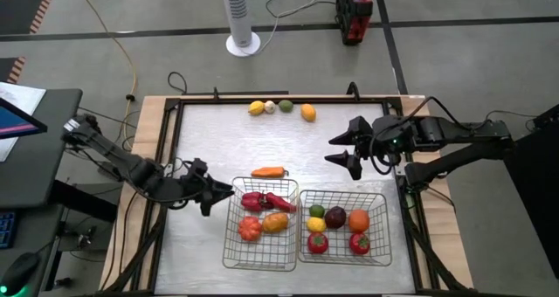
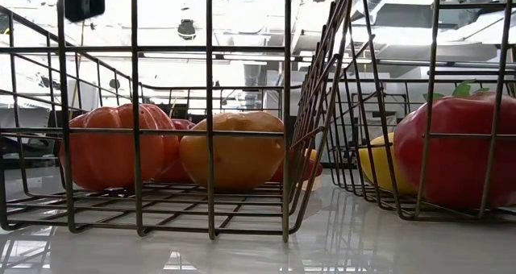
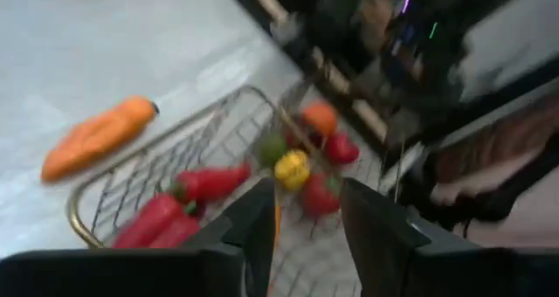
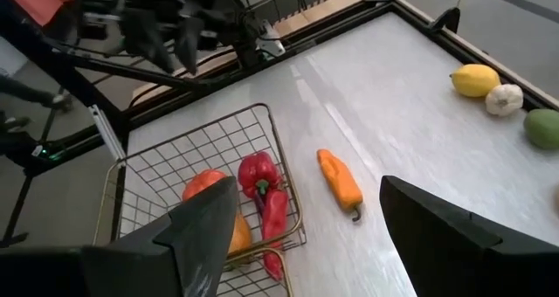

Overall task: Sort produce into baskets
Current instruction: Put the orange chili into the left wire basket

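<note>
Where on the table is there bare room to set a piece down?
Bare: the wide stretch between the back row of produce and the loose orange pepper, and the strip beside the left basket. Crowded: both the left basket and the right basket.

1. High view looks straight down on the whole tabletop (image 1: 210,140).
2. Low view sits level, close against the baskets (image 2: 298,145).
3. Both wrist views share the left basket (image 4: 175,183).

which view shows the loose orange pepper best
The right wrist view: the pepper lies whole and sharp on bare table beside the left basket. High view shows it small, left wrist view blurred, low view not at all.
</note>
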